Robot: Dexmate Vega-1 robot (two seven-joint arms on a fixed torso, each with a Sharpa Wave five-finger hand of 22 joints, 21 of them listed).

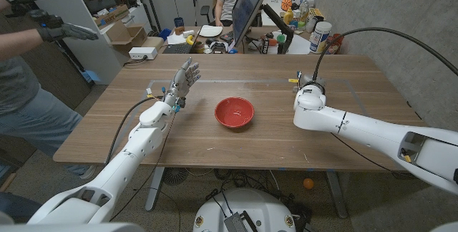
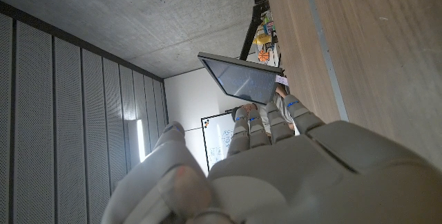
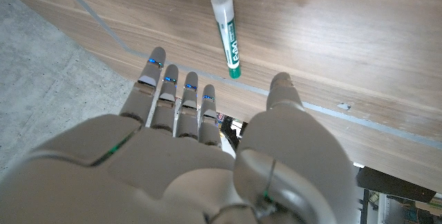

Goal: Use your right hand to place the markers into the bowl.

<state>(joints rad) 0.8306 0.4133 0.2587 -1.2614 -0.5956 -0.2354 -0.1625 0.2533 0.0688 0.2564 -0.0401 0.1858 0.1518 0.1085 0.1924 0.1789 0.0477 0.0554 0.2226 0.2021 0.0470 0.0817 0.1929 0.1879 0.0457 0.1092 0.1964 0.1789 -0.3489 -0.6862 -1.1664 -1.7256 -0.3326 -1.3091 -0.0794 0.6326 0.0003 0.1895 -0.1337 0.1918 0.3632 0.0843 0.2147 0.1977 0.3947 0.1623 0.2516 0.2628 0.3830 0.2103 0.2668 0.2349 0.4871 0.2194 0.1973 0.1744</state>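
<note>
The step in hand looks like the reach for a marker: nothing is held yet, and the red bowl (image 1: 235, 112) sits empty at the middle of the wooden table (image 1: 215, 150).

Nearest, the two arms come in from the bottom corners. The left hand (image 1: 184, 79) is raised over the left part of the table, fingers spread and pointing up and away, holding nothing; it has no part in this task.

On the right, the right hand (image 1: 309, 83) is mostly hidden behind its own wrist in the head view. The right wrist view shows the right hand (image 3: 200, 141) with its fingers (image 3: 181, 92) extended side by side and the thumb set apart from them, empty, poised above the tabletop. Just beyond the fingertips lies a white marker (image 3: 226, 34) with a green band and green end, flat on the wood and not touched. Its long axis runs roughly along the line of the reaching fingers, white cap end pointing away from the hand and green end toward it. It lies beside a pale line of tape on the table.

In my judgement the next move calls for lowering the hand, closing thumb and fingers across the marker's barrel, then carrying it left to the bowl.

Beyond the table a person sits at a cluttered desk.
</note>
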